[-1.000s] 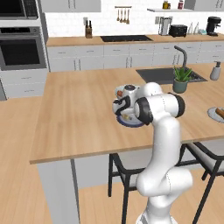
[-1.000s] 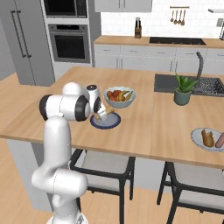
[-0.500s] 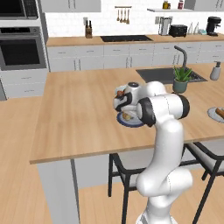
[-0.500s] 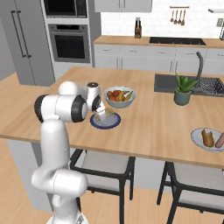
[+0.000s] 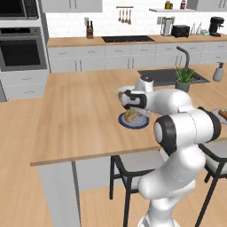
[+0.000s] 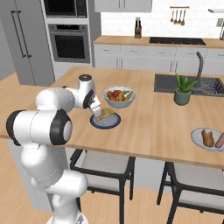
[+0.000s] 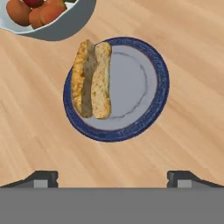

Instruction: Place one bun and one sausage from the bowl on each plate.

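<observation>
The bun [image 7: 92, 79] lay split on the blue-rimmed plate [image 7: 135, 83], towards the edge nearest the fruit bowl [image 6: 119, 97], with the rest of the plate bare, and the plate sat on the wooden table [image 5: 80, 115] just beside that bowl. The pincer [image 7: 111, 177] hung over the plate with its jaws spread wide and nothing between them, its two tips [image 7: 41, 177] clear of bun and plate alike. Well apart, near the table's right end, a grey dish [image 6: 197, 138] held another bun [image 6: 208, 138] and a sausage [image 6: 220, 140].
</observation>
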